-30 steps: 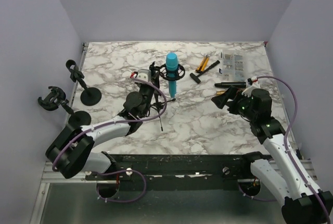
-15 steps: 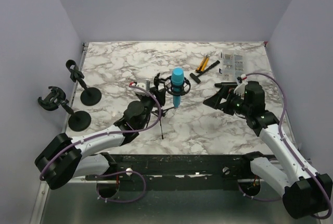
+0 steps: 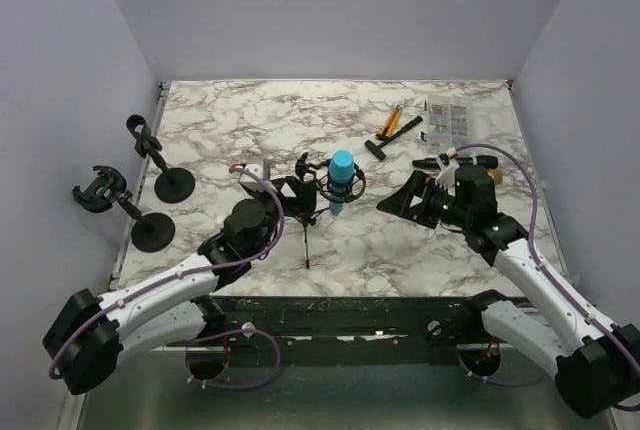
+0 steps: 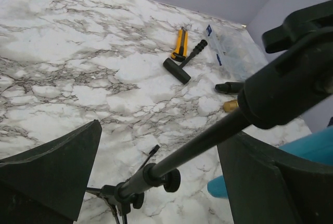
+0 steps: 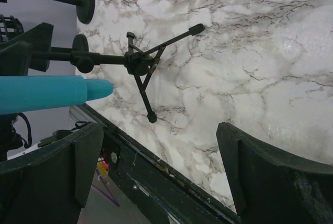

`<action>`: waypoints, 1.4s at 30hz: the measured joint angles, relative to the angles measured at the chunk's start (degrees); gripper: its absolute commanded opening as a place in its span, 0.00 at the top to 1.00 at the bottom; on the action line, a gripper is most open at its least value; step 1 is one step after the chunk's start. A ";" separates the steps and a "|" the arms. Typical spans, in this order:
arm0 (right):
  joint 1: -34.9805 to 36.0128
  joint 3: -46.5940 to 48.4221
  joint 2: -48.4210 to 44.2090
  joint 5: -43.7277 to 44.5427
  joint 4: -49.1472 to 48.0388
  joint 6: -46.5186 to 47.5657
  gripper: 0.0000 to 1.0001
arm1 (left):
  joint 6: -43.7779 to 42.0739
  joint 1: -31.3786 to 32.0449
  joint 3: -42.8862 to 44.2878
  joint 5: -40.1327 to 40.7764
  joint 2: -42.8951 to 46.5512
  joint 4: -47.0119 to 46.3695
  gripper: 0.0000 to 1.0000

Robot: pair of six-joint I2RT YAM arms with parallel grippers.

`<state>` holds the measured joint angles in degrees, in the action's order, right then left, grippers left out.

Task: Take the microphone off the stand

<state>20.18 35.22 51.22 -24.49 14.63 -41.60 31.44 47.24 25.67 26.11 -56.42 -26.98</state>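
A blue microphone (image 3: 342, 176) sits in the black ring mount of a tripod stand (image 3: 306, 238) at mid table. My left gripper (image 3: 297, 190) is open just left of the mount. In the left wrist view the stand's pole (image 4: 197, 143) runs between the wide-apart fingers (image 4: 52, 177) of my left gripper (image 4: 161, 182), touching neither, and the microphone's blue end (image 4: 225, 187) shows at lower right. My right gripper (image 3: 400, 200) is open to the right of the microphone. The right wrist view shows the microphone (image 5: 47, 94) and the tripod (image 5: 139, 63) ahead of my empty right gripper (image 5: 161, 174).
Two round-based stands (image 3: 175, 185) (image 3: 152, 232) with clips stand at the left edge. A yellow-handled tool (image 3: 390, 122), a black T-handle (image 3: 385, 142), a clear packet (image 3: 447, 120) and a dark tool (image 3: 440, 162) lie at the back right. The black rail (image 3: 350, 310) borders the near edge.
My left gripper has opened and released the stand pole. The stand and microphone have shifted nearer and slightly right. My right gripper has moved left toward the microphone.
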 measured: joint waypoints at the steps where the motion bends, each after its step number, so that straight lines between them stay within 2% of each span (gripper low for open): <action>1: 0.35 -0.02 0.00 0.17 -0.02 -0.24 0.00 | 0.31 0.02 -0.39 -0.15 1.46 0.52 0.05; 3: 0.83 -0.02 0.00 0.55 -0.04 -0.44 0.00 | 0.42 0.02 -1.31 -1.25 6.51 3.45 0.02; 13: 2.38 -0.02 1.27 1.38 -0.20 -0.59 0.00 | -3.82 -0.24 -1.55 -4.72 32.04 21.49 0.01; 17: 2.64 0.00 2.03 1.29 -0.59 -0.61 0.00 | -6.05 -0.31 -0.02 -6.95 38.27 30.32 0.02; 20: 2.93 -0.02 2.78 0.13 -2.69 -1.38 0.00 | -8.31 -0.42 3.69 -8.85 39.71 36.79 0.01; 22: 3.39 -0.02 3.48 -0.46 -4.83 -2.43 0.00 | -10.01 -0.61 7.87 -9.97 38.99 40.35 0.01; 26: 12.17 1.81 3.76 2.21 -5.53 -3.15 0.00 | -15.04 -2.25 19.08 -10.43 33.90 43.63 0.02; 30: 20.94 8.94 5.14 7.15 -5.07 -2.21 0.00 | -17.35 -8.79 24.94 -15.30 29.29 43.34 0.01; 33: 26.40 15.58 6.91 13.44 -3.17 -0.98 0.00 | -15.61 -18.58 27.87 -25.40 24.68 41.99 0.01; 35: 29.03 19.50 7.65 18.18 -0.83 -0.26 0.00 | -13.81 -22.80 30.29 -33.55 20.55 40.13 0.01; 39: 30.45 23.32 7.43 24.59 3.63 2.27 0.00 | -10.40 -25.49 35.74 -48.72 9.73 35.12 0.01; 42: 30.71 25.38 7.39 26.91 6.88 4.59 0.00 | -8.50 -25.81 36.70 -55.39 3.91 32.46 0.02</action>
<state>50.89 60.60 58.61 2.42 21.52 -37.01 22.94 21.43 62.37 -29.28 -52.51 5.48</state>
